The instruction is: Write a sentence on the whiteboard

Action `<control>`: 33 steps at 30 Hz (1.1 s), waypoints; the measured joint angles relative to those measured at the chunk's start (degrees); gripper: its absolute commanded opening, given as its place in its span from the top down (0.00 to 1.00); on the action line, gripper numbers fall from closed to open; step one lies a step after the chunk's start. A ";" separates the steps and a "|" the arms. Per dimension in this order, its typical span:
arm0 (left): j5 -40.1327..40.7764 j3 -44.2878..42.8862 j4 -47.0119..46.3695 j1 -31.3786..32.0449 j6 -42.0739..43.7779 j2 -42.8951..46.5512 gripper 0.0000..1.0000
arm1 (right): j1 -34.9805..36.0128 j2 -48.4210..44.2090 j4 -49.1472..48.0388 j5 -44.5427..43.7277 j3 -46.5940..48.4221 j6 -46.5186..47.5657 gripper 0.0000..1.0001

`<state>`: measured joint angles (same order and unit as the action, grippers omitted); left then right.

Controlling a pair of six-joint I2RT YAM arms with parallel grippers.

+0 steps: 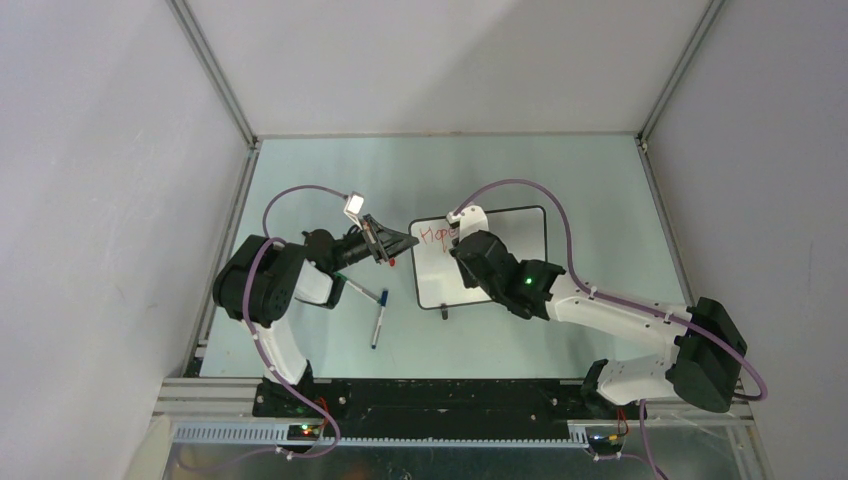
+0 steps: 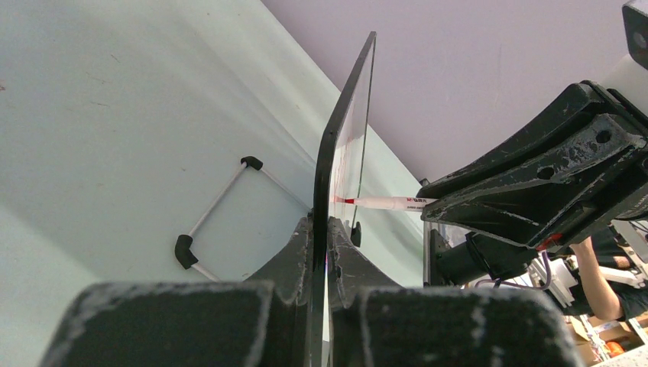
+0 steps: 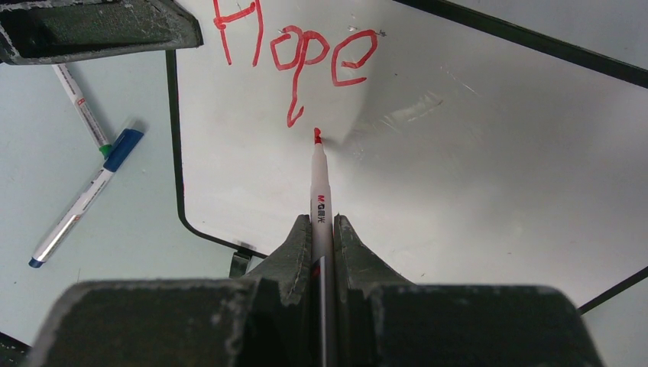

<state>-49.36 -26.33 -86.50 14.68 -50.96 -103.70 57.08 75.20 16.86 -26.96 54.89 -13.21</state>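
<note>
Mid-table, a bit R of ctr, I've got the whiteboard (image 1: 435,282). L gripper (image 1: 388,243) comes at it from the L and is clenched on the board's L edge. In the L wrist view I see the board edge-on, its black frame sandwiched btwn the two fingers (image 2: 294,256), which press on both faces.

R gripper (image 3: 322,228) reaches over the board from the R and is clamped on a red marker (image 3: 319,180). The barrel sits straight btwn the jaws, pointing out ahead, w/ the printed label just past the fingertips. Marker tip is over the white face, just below the tail of the "p". From the L wrist view it looks to be touching the surface, tho I can't be sure.

Sentence (image 3: 304,60) reads "Hope" in red, near the board's far L corner, close to where the L fingers grip.

Off the board, on the table (image 1: 300,170) to its L, lie a blue-capped pen (image 3: 122,151) and a green-tipped pen (image 3: 80,105). Their ends are close together in a V, and neither touches the board.
</note>
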 measured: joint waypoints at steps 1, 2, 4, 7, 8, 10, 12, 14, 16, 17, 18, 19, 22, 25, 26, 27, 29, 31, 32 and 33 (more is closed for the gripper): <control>0.02 0.00 0.00 0.00 0.00 0.00 1.00 | -0.04 0.00 0.00 0.02 0.00 0.00 1.00; 0.02 0.00 0.00 0.00 0.00 0.00 1.00 | -0.11 0.00 0.00 0.04 0.02 0.00 1.00; 0.04 0.00 0.00 0.00 0.00 0.00 1.00 | -0.15 -0.02 0.02 0.07 0.02 -0.02 1.00; 0.07 0.00 0.00 0.00 0.00 0.00 1.00 | -0.28 -0.02 0.07 0.07 0.11 -0.04 1.00; 0.07 0.00 0.00 0.00 0.00 0.00 1.00 | -0.35 -0.07 0.07 0.07 0.11 -0.04 1.00; 0.07 0.00 0.02 0.00 0.00 0.00 1.00 | -0.44 -0.11 0.07 0.07 0.11 -0.09 1.00; 0.07 0.00 0.02 0.00 0.00 0.00 1.00 | -0.50 -0.11 0.11 0.07 0.11 -0.17 1.00; 0.09 0.00 0.02 0.00 0.00 0.00 1.00 | -0.57 -0.13 0.15 0.09 0.13 -0.24 1.00; 0.09 0.00 0.02 0.00 0.00 0.00 1.00 | -0.61 -0.22 0.22 0.07 0.13 -0.24 1.00; 0.09 0.00 0.02 0.00 0.00 0.00 1.00 | -0.66 -0.26 0.31 0.04 0.13 -0.24 1.00; 0.09 0.00 0.02 0.02 0.00 0.00 1.00 | -0.74 -0.33 0.39 0.04 0.15 -0.24 1.00; 0.09 0.00 0.02 0.00 0.00 0.00 1.00 | -0.83 -0.39 0.46 0.04 0.15 -0.26 1.00; 0.09 0.00 0.02 0.02 0.00 0.00 1.00 | -1.09 -0.55 0.87 0.00 0.28 -0.26 1.00; 0.07 0.00 0.00 0.02 0.00 0.00 1.00 | -1.29 -0.74 1.25 -0.09 0.33 -0.26 1.00; 0.09 0.00 0.00 0.02 0.00 0.00 1.00 | -1.33 -0.79 1.33 -0.20 0.33 -0.28 1.00; 0.07 0.00 0.02 0.02 0.00 0.00 1.00 | -1.38 -0.85 1.42 -0.22 0.33 -0.26 1.00; 0.09 0.00 0.00 0.04 0.00 0.00 1.00 | -1.40 -0.96 1.57 -0.37 0.33 -0.28 1.00; 0.07 0.00 0.00 0.04 0.00 0.00 1.00 | -1.40 -1.03 1.75 -0.61 0.33 -0.28 1.00; 0.07 0.00 0.00 0.04 0.00 0.00 1.00 | -1.42 -1.05 1.77 -0.66 0.33 -0.28 1.00; 0.07 0.00 0.00 0.04 0.00 0.00 1.00 | -1.44 -1.11 1.88 -0.70 0.33 -0.31 1.00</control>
<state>-49.30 -26.33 -86.50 14.72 -50.96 -103.70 55.64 74.08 18.74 -27.66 55.22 -13.52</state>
